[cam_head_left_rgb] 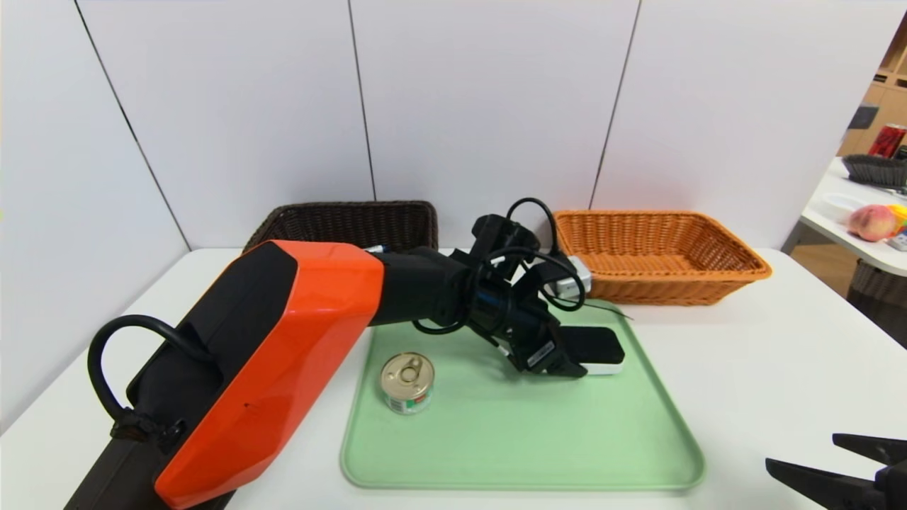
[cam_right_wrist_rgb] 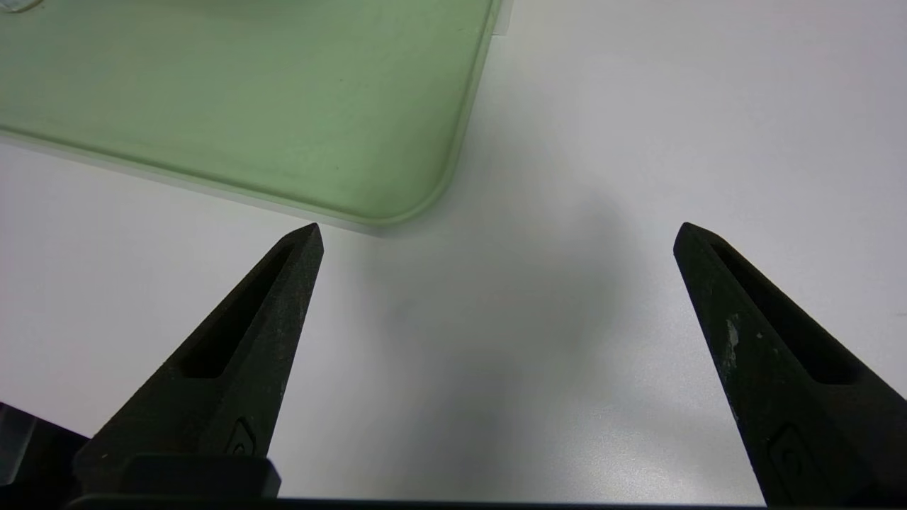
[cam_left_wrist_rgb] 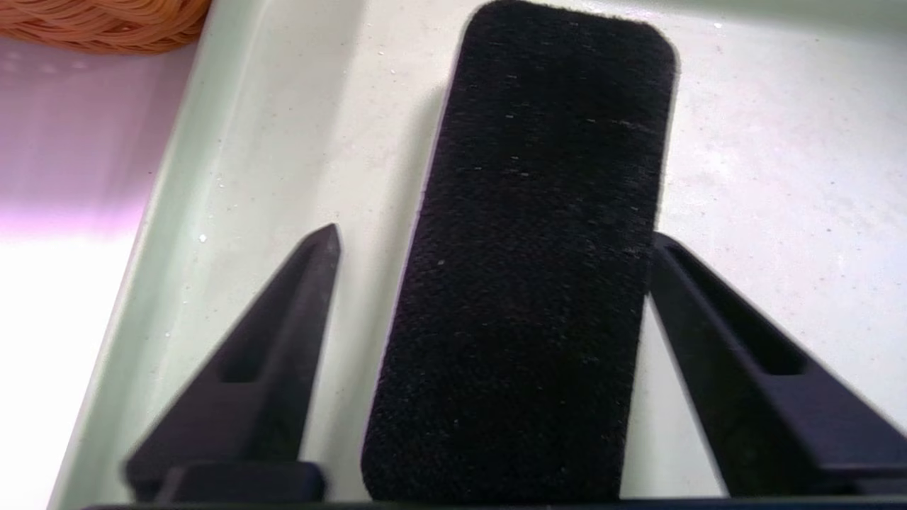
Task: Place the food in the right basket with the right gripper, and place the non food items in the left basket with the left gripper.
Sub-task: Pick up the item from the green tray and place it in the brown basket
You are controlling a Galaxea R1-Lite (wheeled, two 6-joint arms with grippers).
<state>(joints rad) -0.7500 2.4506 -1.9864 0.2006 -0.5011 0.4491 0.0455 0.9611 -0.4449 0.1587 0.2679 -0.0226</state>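
Green tray (cam_head_left_rgb: 524, 446), eraser (cam_head_left_rgb: 594, 347) on it
Left claw (cam_left_wrist_rgb: 496, 237) straddles it, spread; right claw (cam_right_wrist_rgb: 498, 237) parked open near the tray

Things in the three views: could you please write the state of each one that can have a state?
Left end effector: open, around the eraser, not closed on it
Right end effector: open, nothing between its fingers
Eraser: lying felt side up on the tray
Tin can: upright, lid closed
Tray: flat on the table
Orange basket: upright, open on top
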